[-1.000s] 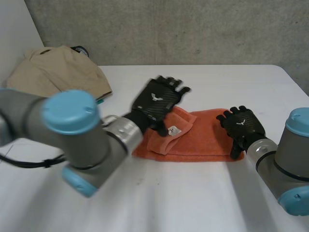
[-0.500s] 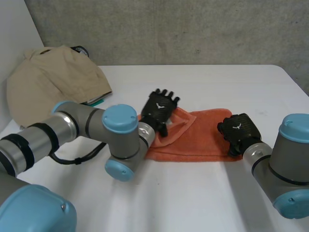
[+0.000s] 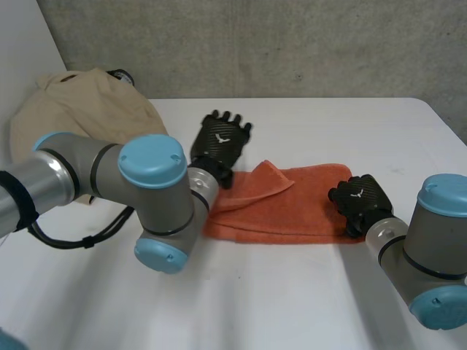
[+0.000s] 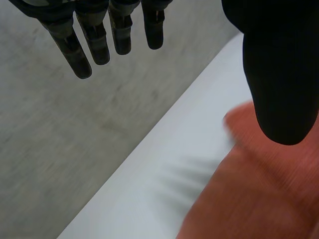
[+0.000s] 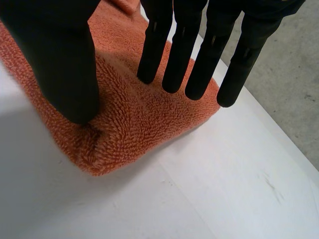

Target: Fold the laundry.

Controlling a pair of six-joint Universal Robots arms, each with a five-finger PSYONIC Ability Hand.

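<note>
White table (image 3: 292,306) is bearing the orange terry towel (image 3: 299,211), one end of which I am anchoring under the half-closed right hand (image 3: 359,198) while the spread, empty left hand (image 3: 221,142) is hovering above the other.

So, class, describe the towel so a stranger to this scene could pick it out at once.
On the white table, the orange terry towel lies in the middle, the right hand pressing one end and the left hand near the other. Unlike the beige garment heaped at the far left corner, it is bright orange, flat and partly folded.

Towel (image 5: 134,124) rough looped terry; table (image 5: 214,199) smooth, matt.
</note>
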